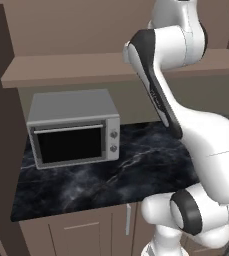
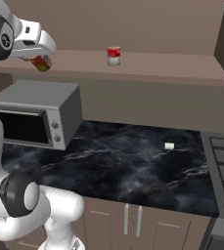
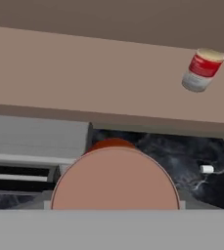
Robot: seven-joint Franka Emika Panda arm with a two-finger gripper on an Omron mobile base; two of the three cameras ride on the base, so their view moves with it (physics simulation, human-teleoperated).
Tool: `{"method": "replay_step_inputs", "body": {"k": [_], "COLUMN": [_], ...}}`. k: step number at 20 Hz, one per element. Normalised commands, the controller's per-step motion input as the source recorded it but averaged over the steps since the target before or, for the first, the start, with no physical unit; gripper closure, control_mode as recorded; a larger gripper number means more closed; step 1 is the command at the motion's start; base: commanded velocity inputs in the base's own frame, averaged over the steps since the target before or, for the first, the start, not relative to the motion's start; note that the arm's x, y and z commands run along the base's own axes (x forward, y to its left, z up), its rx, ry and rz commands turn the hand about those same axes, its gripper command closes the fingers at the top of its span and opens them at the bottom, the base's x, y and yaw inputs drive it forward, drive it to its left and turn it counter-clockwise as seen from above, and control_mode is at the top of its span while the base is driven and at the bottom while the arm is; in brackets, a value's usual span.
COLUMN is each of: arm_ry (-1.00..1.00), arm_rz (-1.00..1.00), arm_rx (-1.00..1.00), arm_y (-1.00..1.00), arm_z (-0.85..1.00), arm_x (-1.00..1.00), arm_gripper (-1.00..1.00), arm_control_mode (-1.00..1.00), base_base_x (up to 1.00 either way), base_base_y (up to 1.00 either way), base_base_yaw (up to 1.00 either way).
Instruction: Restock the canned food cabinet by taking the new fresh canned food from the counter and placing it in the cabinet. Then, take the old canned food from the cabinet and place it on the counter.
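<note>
Orange-red can (image 2: 41, 63) held in fingers, red-white can (image 2: 114, 55) on cabinet ledge (image 2: 157, 63)

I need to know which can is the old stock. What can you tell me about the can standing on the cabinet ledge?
The old canned food is a small cylinder, red with a cream-white band low on its label and a pale flat top, metal by its look. It stands upright and alone on the flat ledge of the cabinet, touching nothing but the ledge. It stands well apart from the end effector, which is shut on the new fresh canned food.
</note>
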Motion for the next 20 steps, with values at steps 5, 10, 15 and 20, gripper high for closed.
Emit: {"method": "replay_step_inputs", "body": {"k": [5,10,15,20], "arm_ry": [0.00,0.00,0.00,0.00], "arm_rz": [0.00,0.00,0.00,0.00], "arm_rx": [0.00,-0.05,-0.05,0.00], "arm_y": [0.00,0.00,0.00,-0.03], "arm_z": [-0.08,-0.35,-0.34,-0.09], "arm_x": [0.99,0.91,0.88,0.78], "arm_gripper": [1.00,1.00,1.00,1.00], "arm_control_mode": [-1.00,-1.00,-1.00,-1.00], "base_base_x": [0.00,0.00,0.00,0.00], "base_base_y": [0.00,0.00,0.00,0.00], "base_base_yaw": [0.00,0.00,0.00,0.00]}}
